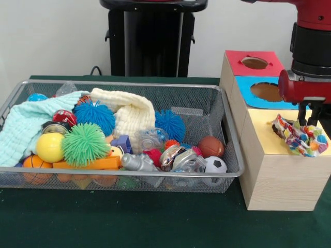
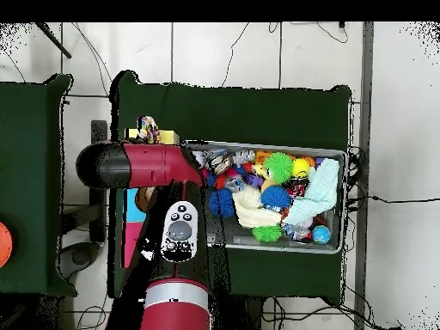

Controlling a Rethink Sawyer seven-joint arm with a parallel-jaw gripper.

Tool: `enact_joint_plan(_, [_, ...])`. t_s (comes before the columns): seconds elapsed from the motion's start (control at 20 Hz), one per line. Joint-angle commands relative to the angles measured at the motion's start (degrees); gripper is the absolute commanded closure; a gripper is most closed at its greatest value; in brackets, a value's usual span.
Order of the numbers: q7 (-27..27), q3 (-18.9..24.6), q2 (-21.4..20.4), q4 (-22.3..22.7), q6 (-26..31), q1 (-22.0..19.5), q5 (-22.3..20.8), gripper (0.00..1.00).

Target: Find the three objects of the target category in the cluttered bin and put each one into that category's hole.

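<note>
One patterned piece [image 1: 300,138] between jaws [image 1: 309,122]

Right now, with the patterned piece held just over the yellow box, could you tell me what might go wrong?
1. The patterned piece is held bunched up just over the yellow box top, so it may bunch there rather than drop through the hole.
2. The tool is gripping the piece, so lifting could drag the piece away.
3. It is held near the box's outer edge and might slide off.
</note>
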Motion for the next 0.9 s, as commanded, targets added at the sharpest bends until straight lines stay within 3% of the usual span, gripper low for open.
enact_joint_plan(0.05, [9.0,3.1,-1.3,7.6,-3.3,-3.6,0.5,1.00])
enact_joint_plan(0.35, [7.7,3.2,-4.4,7.4,1.3,-4.1,1.0,1.00])
enact_joint_plan(0.9, [10.6,3.0,-3.9,9.5,-1.3,-3.0,1.3,1.00])
